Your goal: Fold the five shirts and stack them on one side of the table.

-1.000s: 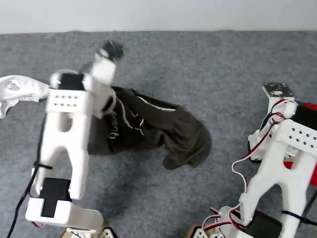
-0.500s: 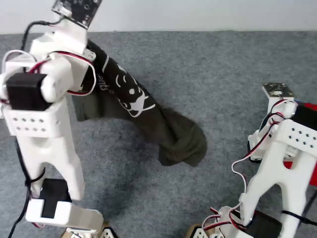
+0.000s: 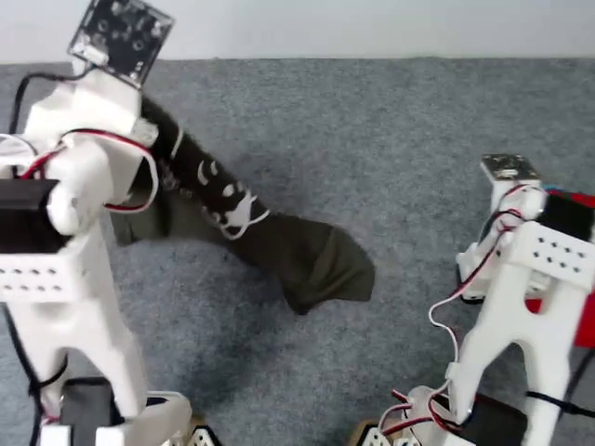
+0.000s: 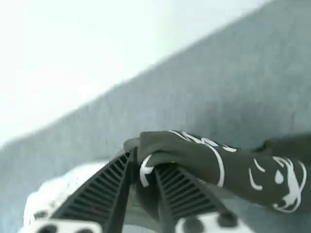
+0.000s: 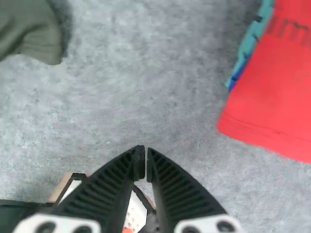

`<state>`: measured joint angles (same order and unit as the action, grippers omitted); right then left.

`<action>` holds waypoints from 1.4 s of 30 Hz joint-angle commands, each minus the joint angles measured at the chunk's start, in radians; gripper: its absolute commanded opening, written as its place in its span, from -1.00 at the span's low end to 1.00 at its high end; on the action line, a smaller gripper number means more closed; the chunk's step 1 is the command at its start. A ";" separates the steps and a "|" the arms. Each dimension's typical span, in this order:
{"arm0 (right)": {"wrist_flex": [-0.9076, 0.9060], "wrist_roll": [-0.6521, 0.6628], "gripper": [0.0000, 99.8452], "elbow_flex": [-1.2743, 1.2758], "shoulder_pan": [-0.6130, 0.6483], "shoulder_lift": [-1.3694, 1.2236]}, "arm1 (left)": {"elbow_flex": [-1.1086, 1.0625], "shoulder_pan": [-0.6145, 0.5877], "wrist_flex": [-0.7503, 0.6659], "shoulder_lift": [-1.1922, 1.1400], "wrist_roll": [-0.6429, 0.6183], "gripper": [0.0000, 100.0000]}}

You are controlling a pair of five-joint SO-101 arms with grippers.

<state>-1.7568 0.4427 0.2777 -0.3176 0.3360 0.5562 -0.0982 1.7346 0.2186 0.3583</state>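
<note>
A dark olive shirt (image 3: 279, 246) with white print hangs stretched from the raised left arm down to the grey table, its lower end bunched near the middle. My left gripper (image 4: 145, 170) is shut on the shirt's upper edge (image 4: 204, 158), lifted well above the table at the back left. My right gripper (image 5: 142, 162) is shut with nothing in it, low over bare carpet at the right. Beside it lies a red shirt (image 5: 272, 82) on top of a teal one (image 5: 248, 43); the red shirt's edge (image 3: 581, 200) peeks from behind the right arm.
The grey carpeted table (image 3: 400, 121) ends at a white wall along the back. The right arm's white frame (image 3: 511, 307) stands at the front right, the left arm's frame (image 3: 65, 307) at the front left.
The left arm has risen and swung back-left, pulling the dark shirt up off the table and stretching it out. The right arm has shifted only slightly.
</note>
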 commanded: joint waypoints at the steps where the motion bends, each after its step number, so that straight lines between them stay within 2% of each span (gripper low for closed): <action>1: -0.010 -0.012 -0.98 0.012 0.114 0.041 | -0.131 -0.107 -0.031 0.044 0.029 -0.97; 4: 0.044 -0.012 -0.98 0.061 0.211 0.041 | -0.272 -0.196 -0.169 0.043 0.029 -0.97; 8: 0.113 -0.069 -0.98 0.101 0.332 0.041 | -0.464 -0.247 -0.367 0.043 0.025 -0.97; 11: 0.147 -0.083 -0.93 0.100 0.407 0.021 | -0.539 -0.258 -0.425 0.043 0.025 -0.97; 15: 0.179 -0.098 -0.67 0.100 0.479 -0.071 | -0.549 -0.262 -0.400 0.052 0.023 -0.94; 19: 0.236 -0.170 -0.54 0.100 0.532 -0.163 | -0.486 -0.262 -0.304 0.054 0.006 -0.67; 21: 0.269 -0.180 -0.54 0.100 0.573 -0.199 | -0.452 -0.262 -0.267 0.054 -0.037 -0.61; 25: 0.351 -0.183 -0.54 0.098 0.644 -0.262 | -0.394 -0.261 -0.210 0.054 -0.035 -0.61; 31: 0.472 -0.183 -0.54 0.098 0.653 -0.406 | -0.338 -0.261 -0.155 0.054 -0.040 -0.61; 39: 0.432 -0.183 -0.57 -0.115 0.659 -0.650 | -0.340 -0.262 -0.130 0.054 -0.040 -0.61; 42: 0.321 -0.178 -0.77 -0.258 0.671 -0.737 | -0.341 -0.262 -0.130 0.054 -0.040 -0.61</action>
<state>-1.3548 0.2677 0.1703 0.3299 -0.3560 0.1726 -0.3529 1.5996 0.2232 0.3276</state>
